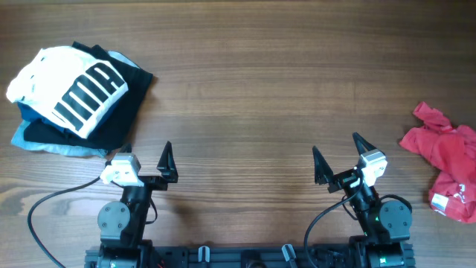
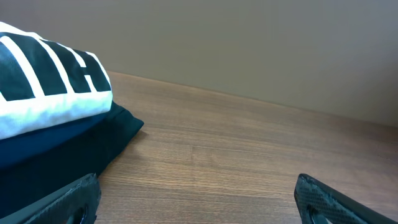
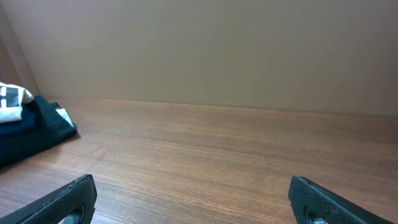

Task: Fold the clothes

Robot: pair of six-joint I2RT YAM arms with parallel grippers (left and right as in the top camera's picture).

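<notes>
A folded white T-shirt (image 1: 63, 85) with a black striped letter print lies on top of a stack at the table's far left, over a black garment (image 1: 123, 112) and a light blue one (image 1: 52, 147). The stack also shows in the left wrist view (image 2: 43, 93) and, small, in the right wrist view (image 3: 25, 121). A crumpled red garment (image 1: 450, 160) lies at the right edge. My left gripper (image 1: 146, 160) is open and empty near the front edge, just right of the stack. My right gripper (image 1: 336, 152) is open and empty, left of the red garment.
The wooden table (image 1: 245, 89) spans the whole view. The arm bases and cables sit along the front edge (image 1: 245, 253). A plain wall stands behind the table's far edge (image 3: 217, 56).
</notes>
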